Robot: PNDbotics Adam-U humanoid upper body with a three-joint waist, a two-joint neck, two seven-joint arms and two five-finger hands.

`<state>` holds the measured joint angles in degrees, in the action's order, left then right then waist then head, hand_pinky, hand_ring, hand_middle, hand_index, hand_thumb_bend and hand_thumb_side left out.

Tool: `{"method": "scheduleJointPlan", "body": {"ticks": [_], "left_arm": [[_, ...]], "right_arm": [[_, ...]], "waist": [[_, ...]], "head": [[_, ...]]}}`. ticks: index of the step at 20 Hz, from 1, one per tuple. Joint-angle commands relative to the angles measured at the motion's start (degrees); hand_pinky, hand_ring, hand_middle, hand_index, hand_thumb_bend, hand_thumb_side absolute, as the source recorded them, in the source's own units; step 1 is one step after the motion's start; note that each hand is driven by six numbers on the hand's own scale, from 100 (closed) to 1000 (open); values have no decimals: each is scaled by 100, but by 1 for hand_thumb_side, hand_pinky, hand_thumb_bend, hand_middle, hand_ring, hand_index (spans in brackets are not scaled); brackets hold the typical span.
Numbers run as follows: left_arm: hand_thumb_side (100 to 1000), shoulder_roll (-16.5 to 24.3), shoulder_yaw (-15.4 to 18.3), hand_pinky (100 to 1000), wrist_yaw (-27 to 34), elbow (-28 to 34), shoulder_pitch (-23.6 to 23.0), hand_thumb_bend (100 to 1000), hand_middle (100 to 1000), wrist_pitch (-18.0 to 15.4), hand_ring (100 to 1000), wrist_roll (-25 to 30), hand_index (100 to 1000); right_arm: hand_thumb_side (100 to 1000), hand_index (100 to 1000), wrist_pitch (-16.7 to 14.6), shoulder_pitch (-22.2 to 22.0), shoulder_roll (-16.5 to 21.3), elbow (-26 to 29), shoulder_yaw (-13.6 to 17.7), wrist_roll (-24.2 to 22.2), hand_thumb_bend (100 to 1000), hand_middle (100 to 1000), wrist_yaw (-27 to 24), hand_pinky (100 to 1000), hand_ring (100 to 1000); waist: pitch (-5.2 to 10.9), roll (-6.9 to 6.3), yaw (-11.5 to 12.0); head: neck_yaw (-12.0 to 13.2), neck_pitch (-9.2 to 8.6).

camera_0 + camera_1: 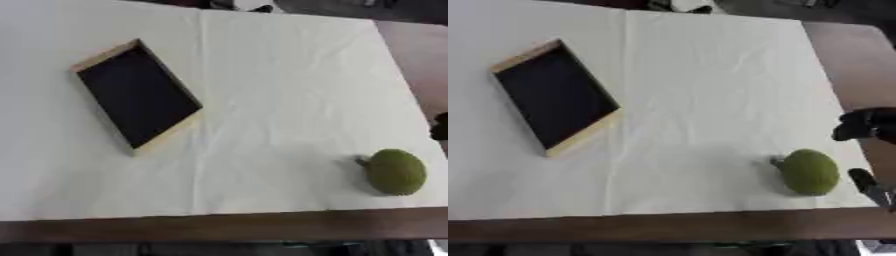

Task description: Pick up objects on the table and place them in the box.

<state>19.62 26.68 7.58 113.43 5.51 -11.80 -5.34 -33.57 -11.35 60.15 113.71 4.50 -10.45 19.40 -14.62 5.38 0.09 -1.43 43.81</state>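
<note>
At the bench's right edge, I'm bringing my right hand point(866, 125), fingers wide open, beside the green fruit point(808, 171); nudging risks rolling it off.

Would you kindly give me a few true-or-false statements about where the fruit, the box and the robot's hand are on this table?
1. The green fruit lies inside the box. False: it lies on the white cloth, well apart from the box, near the table's front right corner.
2. The box is empty. True: only its dark bottom shows.
3. The right hand holds the fruit. False: it shows at the right edge, apart from the fruit.
4. The fruit has a short stem on its left side. True.
5. The left hand is resting on the box. False: no left hand shows in either view.
</note>
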Motion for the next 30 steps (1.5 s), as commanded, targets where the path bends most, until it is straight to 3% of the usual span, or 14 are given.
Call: {"method": "scheduleJointPlan", "body": {"ticks": [1, 11, 13, 16, 21, 24, 30], "left_arm": [[595, 150, 36, 679, -15, 116, 15, 100, 711, 20, 685, 2, 744], [596, 115, 45, 679, -11, 116, -3, 100, 711, 44, 686, 10, 744], [597, 104, 47, 678, -12, 116, -7, 100, 712, 51, 686, 11, 744], [598, 93, 42, 678, -13, 116, -1, 100, 712, 58, 686, 26, 744], [599, 60, 43, 678, -13, 116, 7, 100, 713, 75, 687, 48, 744], [600, 46, 42, 678, -10, 116, 14, 100, 714, 80, 687, 57, 744], [601, 12, 42, 678, -6, 116, 26, 100, 714, 96, 688, 76, 744]], "right_arm": [[584, 847, -53, 140, 381, 88, -127, -210, 100, 779, -145, 868, 893], [620, 924, -204, 385, 668, 88, -417, -700, 100, 823, -397, 885, 930], [553, 941, -219, 431, 684, 88, -395, -711, 100, 817, -367, 892, 937], [529, 900, -168, 473, 693, 88, -426, -696, 100, 822, -273, 901, 951], [469, 906, 19, 461, 656, 88, -635, -716, 100, 823, -152, 911, 968], [394, 906, 185, 488, 659, 88, -691, -599, 178, 815, -91, 906, 961], [389, 916, 616, 554, 656, 88, -887, -451, 197, 791, 177, 895, 946]], "waist": [[62, -24, 15], [69, -24, 44], [66, -21, 47], [55, -16, 59], [26, -24, 108], [15, -23, 127], [-15, -24, 177]], "head": [[-37, 31], [-83, 31], [-86, 31], [-123, 31], [-172, 31], [-205, 31], [-291, 13]]}}
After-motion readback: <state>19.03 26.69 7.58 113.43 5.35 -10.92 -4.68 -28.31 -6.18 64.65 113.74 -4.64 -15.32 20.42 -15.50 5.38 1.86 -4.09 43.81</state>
